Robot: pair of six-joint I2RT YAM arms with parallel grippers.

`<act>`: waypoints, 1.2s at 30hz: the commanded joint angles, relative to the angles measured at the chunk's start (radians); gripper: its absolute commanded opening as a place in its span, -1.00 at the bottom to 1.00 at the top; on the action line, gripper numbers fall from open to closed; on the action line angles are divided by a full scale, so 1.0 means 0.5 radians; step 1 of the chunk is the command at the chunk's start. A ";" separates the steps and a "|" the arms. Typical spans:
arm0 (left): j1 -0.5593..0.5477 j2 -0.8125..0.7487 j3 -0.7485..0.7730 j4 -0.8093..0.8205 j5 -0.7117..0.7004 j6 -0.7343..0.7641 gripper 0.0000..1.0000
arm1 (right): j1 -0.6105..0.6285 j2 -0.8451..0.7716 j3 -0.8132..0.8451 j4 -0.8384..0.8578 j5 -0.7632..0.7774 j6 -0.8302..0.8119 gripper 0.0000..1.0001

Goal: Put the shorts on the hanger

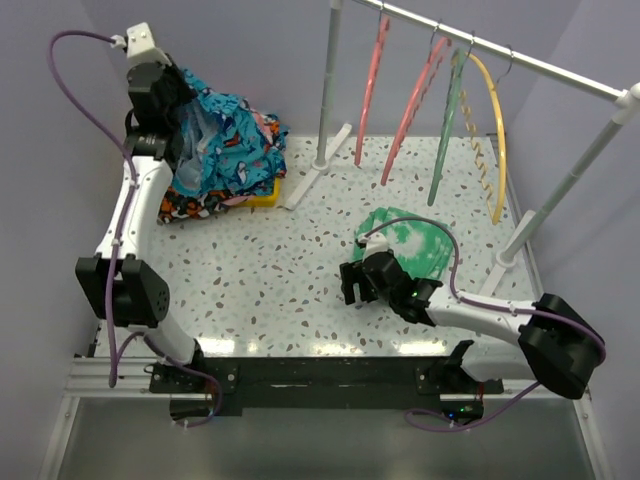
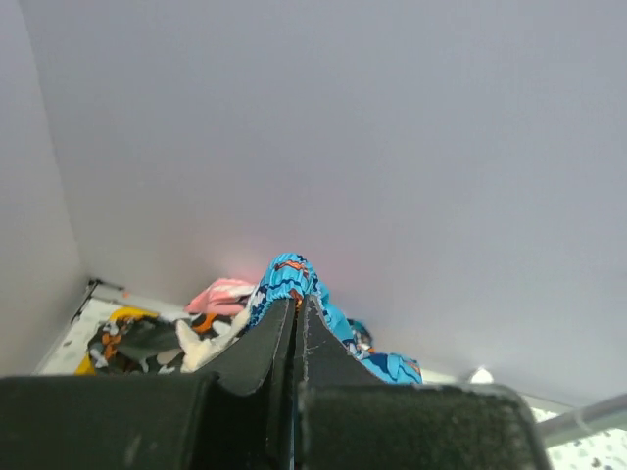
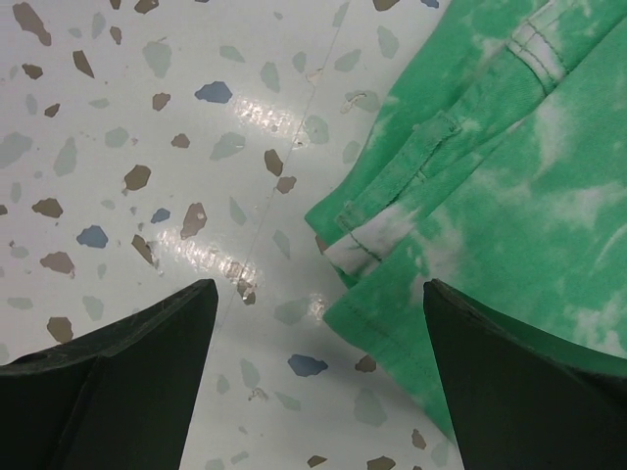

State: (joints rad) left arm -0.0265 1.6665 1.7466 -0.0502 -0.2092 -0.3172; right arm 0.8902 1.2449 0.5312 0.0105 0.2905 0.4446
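The turquoise shorts (image 1: pixel 228 140) with dark-blue shapes hang lifted at the back left, above the clothes pile. My left gripper (image 1: pixel 168 125) is shut on their waistband; in the left wrist view the shorts (image 2: pixel 286 276) bulge out over the closed fingertips (image 2: pixel 279 318). Two salmon-pink hangers hang on the rail at the back, one (image 1: pixel 372 85) to the left of the other (image 1: pixel 412 108). My right gripper (image 1: pixel 356 282) is open and empty, low over the table beside the green cloth (image 1: pixel 408 240). In the right wrist view its fingers (image 3: pixel 127 362) straddle that cloth's edge (image 3: pixel 470 215).
A green hanger (image 1: pixel 449 120) and a yellow hanger (image 1: pixel 492 130) hang on the same white rail (image 1: pixel 500 52). An orange-black-white garment (image 1: pixel 190 205) and a yellow box (image 1: pixel 262 197) lie under the shorts. The rack's feet (image 1: pixel 310 175) stand on the speckled table.
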 commanded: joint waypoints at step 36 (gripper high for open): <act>-0.152 -1.504 -0.817 -0.277 1.440 -0.307 -1.00 | 0.008 -0.990 0.208 -0.196 -0.231 0.439 0.75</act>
State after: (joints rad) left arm -0.0528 0.9699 1.4937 -0.1936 0.4461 -0.4294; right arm 0.8902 0.7986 0.5766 -0.0792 0.1875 0.6098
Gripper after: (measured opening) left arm 0.021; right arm 0.875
